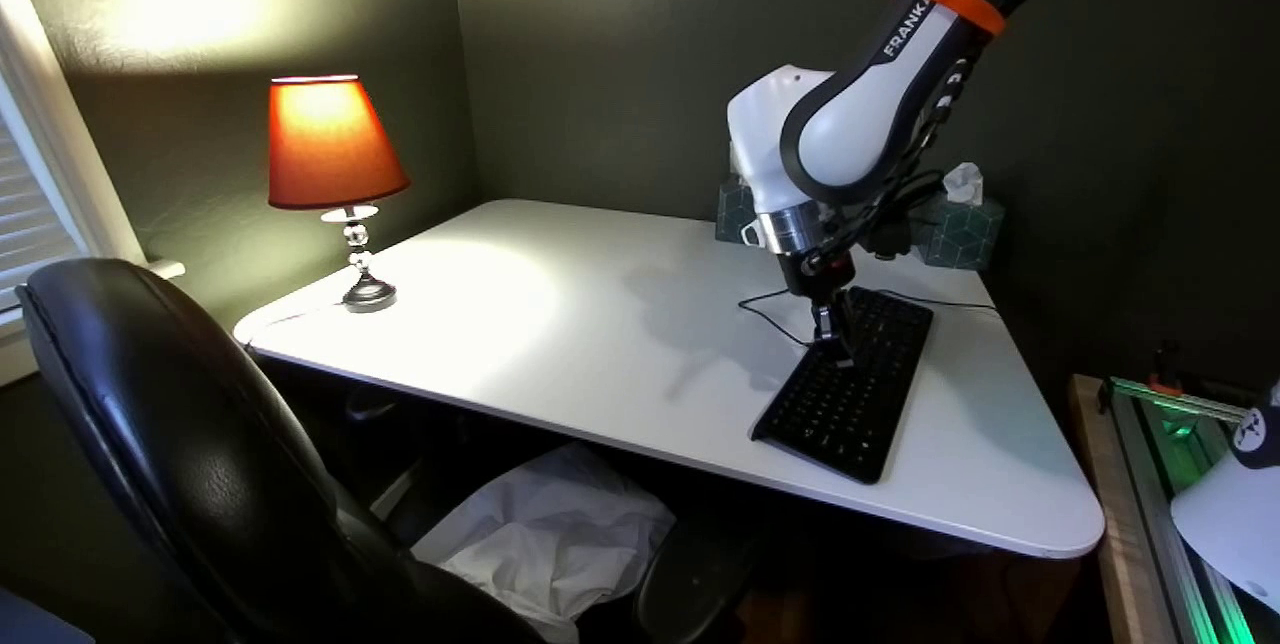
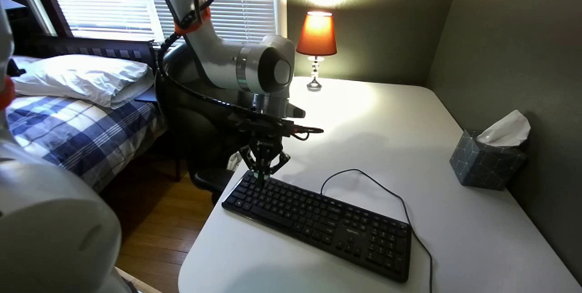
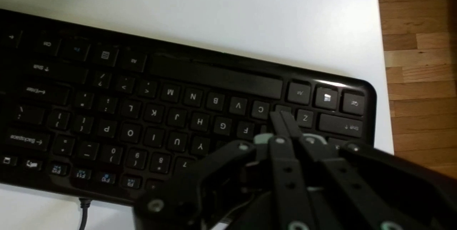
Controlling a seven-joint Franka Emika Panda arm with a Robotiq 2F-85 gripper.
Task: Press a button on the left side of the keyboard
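Note:
The black keyboard [image 1: 845, 414] lies on the white table in both exterior views [image 2: 313, 215]. In the wrist view the keyboard [image 3: 217, 78] appears upside down, with Z, Shift and Ctrl at the right. My gripper [image 3: 284, 114] points down with its two fingertips together and nothing between them. The tips cover part of the key between C and Z. In both exterior views the gripper [image 1: 842, 356] is over the keyboard; it stands at the left-hand part of the keys in an exterior view [image 2: 260, 181]. I cannot tell whether the tips touch a key.
A thin black cable [image 2: 386, 188] runs from the keyboard's back edge across the white table [image 2: 382, 102]. A tissue box [image 2: 486, 161] stands near the wall. A lamp [image 1: 335, 154] stands at the table's far end. A black chair [image 1: 170, 424] is beside the table.

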